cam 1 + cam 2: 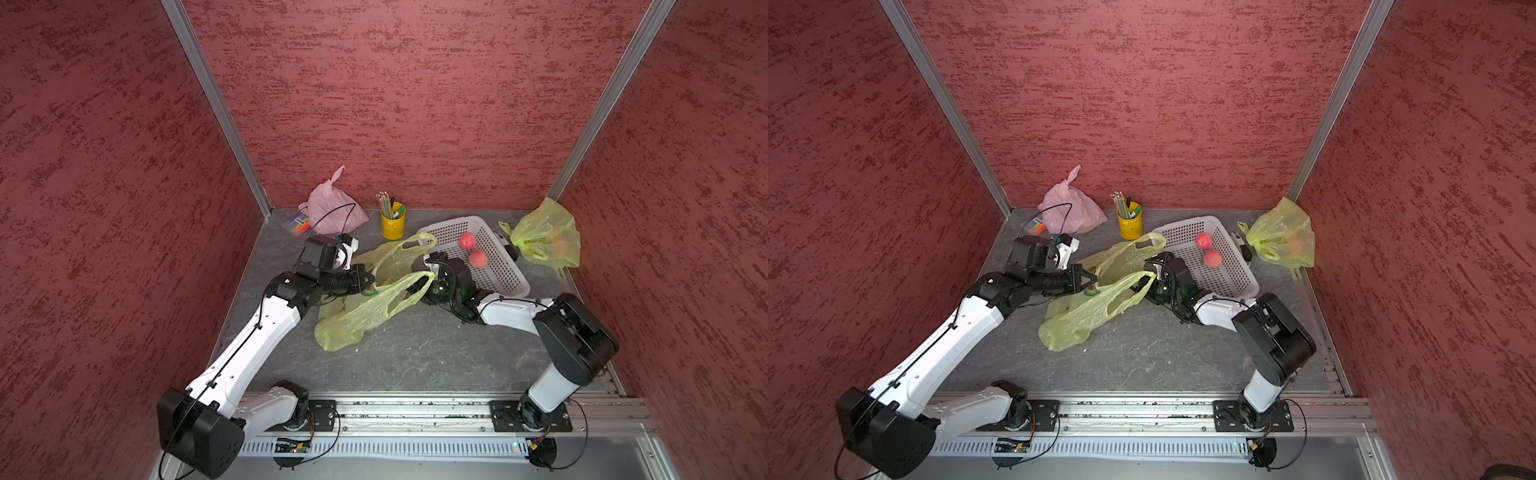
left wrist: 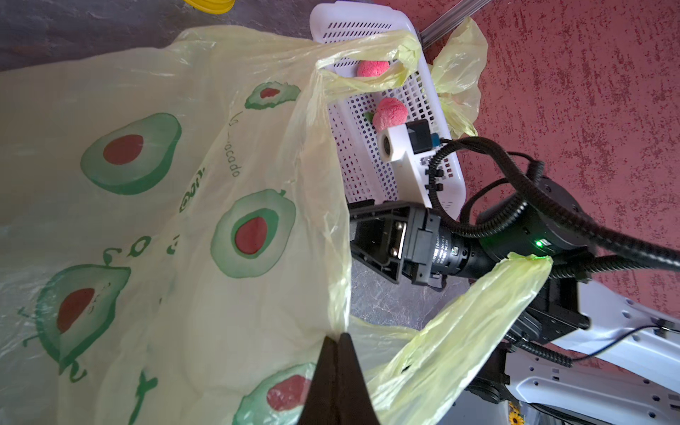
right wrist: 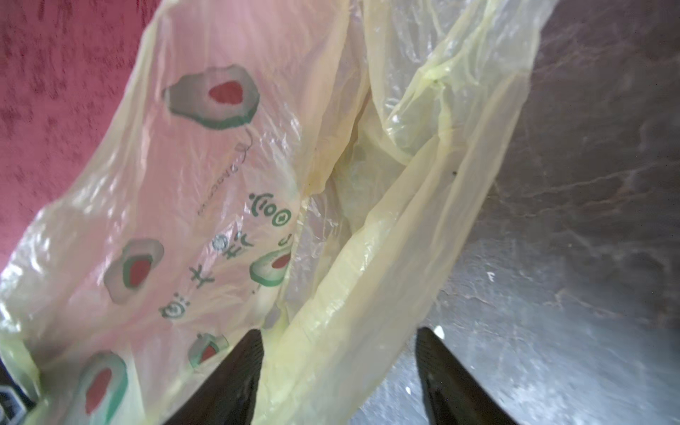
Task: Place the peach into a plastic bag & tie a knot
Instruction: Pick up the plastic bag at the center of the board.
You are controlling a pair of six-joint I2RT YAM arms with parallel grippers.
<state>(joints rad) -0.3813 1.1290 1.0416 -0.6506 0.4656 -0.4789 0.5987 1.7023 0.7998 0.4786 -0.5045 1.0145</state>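
Grey marbled table [image 1: 415, 353] between red walls, with a yellow-green avocado-print plastic bag [image 1: 365, 311] slumped mid-table, its inside veiled by cloudy film. Left gripper [image 2: 336, 342] pinched fully together on the bag's mouth edge; right gripper [image 3: 338, 335] with jaws parted, a fold of film loose between the fingers, tips lost behind a handle in both top views. Far peach [image 1: 467, 240] and near peach [image 1: 478, 259] outside the bag in the white basket [image 1: 519, 286], one partly masked by a handle loop in the left wrist view.

Both top views overhead, whole table [image 1: 415, 345]; wrist views close, sharing yellow bag [image 2: 184, 220].
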